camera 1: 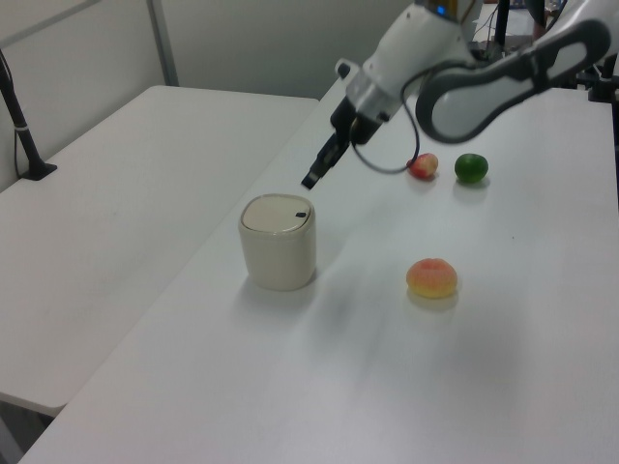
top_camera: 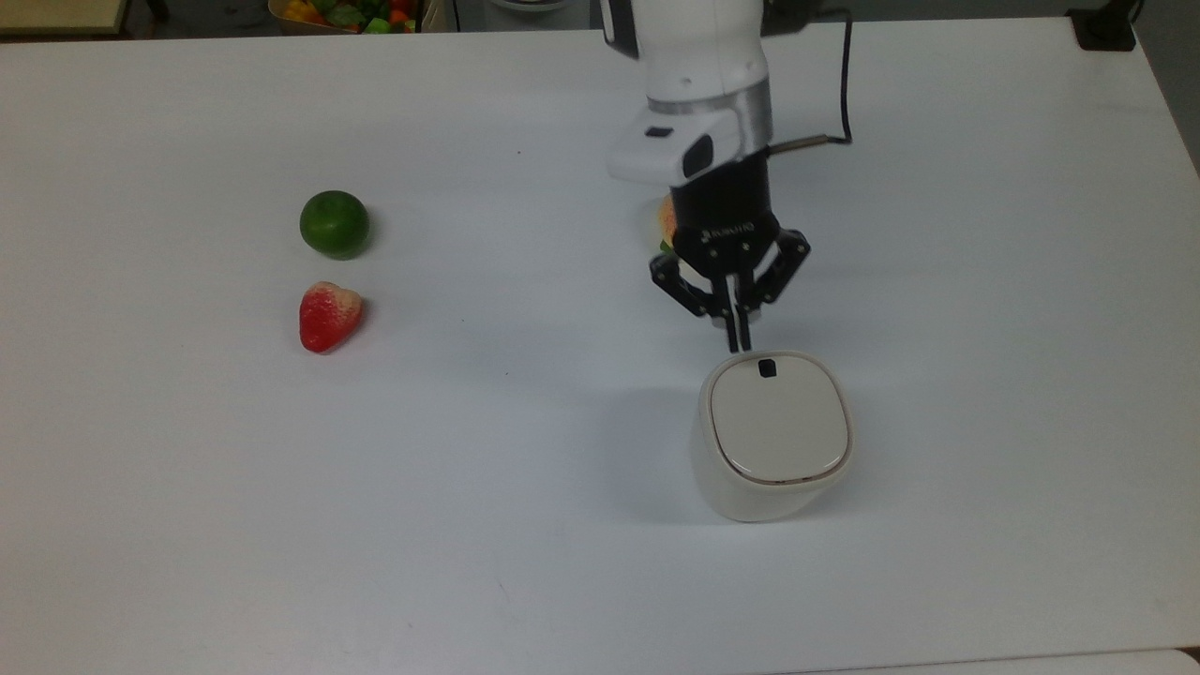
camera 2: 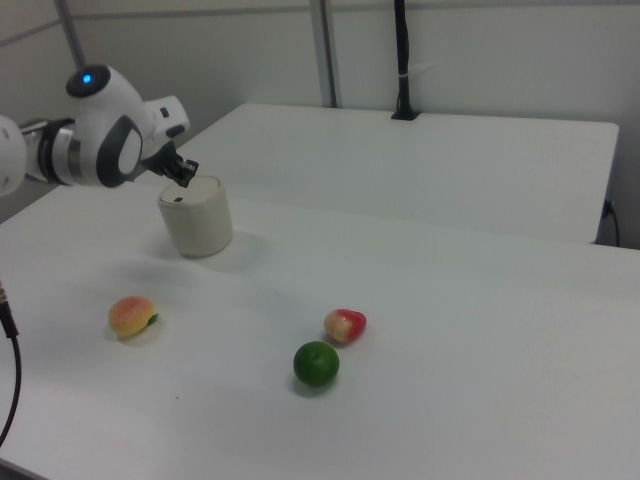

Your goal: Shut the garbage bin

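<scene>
The garbage bin (top_camera: 773, 469) is a cream-white rounded-square tub on the white table, toward the top view's lower right. Its flat lid (top_camera: 778, 422) lies level on the body, and a small black tab (top_camera: 767, 367) shows at the lid's far edge. My gripper (top_camera: 741, 342) hangs just beyond that edge, above the bin and apart from it, shut with nothing between its fingers. The left view shows the gripper (camera 1: 310, 181) in the air above and to the right of the bin (camera 1: 279, 253). In the right view the gripper (camera 2: 185, 172) sits just over the bin (camera 2: 197, 225).
A green lime (top_camera: 334, 224) and a red strawberry (top_camera: 328, 315) lie at the top view's left. A peach (top_camera: 666, 223) peeks from behind the wrist and lies open in the left view (camera 1: 432, 277). A box of toy fruit (top_camera: 347, 13) stands past the far edge.
</scene>
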{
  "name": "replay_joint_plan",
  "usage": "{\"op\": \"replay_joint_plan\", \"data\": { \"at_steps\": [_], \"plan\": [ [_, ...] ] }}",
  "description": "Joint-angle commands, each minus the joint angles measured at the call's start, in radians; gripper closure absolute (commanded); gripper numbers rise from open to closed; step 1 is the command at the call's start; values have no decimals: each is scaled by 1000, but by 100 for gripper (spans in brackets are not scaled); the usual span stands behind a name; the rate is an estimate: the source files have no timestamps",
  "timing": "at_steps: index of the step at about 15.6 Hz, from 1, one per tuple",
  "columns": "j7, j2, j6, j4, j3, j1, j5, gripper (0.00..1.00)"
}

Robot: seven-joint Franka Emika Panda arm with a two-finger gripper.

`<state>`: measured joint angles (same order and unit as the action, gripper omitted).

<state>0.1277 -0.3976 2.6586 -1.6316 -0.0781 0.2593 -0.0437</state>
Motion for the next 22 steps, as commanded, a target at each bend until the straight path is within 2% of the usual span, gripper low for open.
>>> {"op": "replay_joint_plan", "data": {
  "at_steps": [1, 2, 5, 6, 9, 10, 11, 18, 20, 22],
  "plan": [
    [10, 147, -213, -56, -2, -35, -2, 86],
    [15, 172, -277, -56, -2, -35, -5, 85],
    [33, 242, -483, -51, -2, -51, -7, 69],
    [33, 267, -546, -51, -2, -58, -5, 58],
    [35, 330, -760, -51, 1, -83, -5, 14],
    [35, 351, -825, -51, 1, -95, -7, 3],
    [33, 373, -874, -51, 1, -101, -5, 0],
    [30, 489, -1022, -63, -6, -202, -1, 0],
    [27, 503, -1020, -68, -12, -253, -7, 0],
    [15, 497, -1010, -68, -9, -253, -5, 0]
  ]
}}
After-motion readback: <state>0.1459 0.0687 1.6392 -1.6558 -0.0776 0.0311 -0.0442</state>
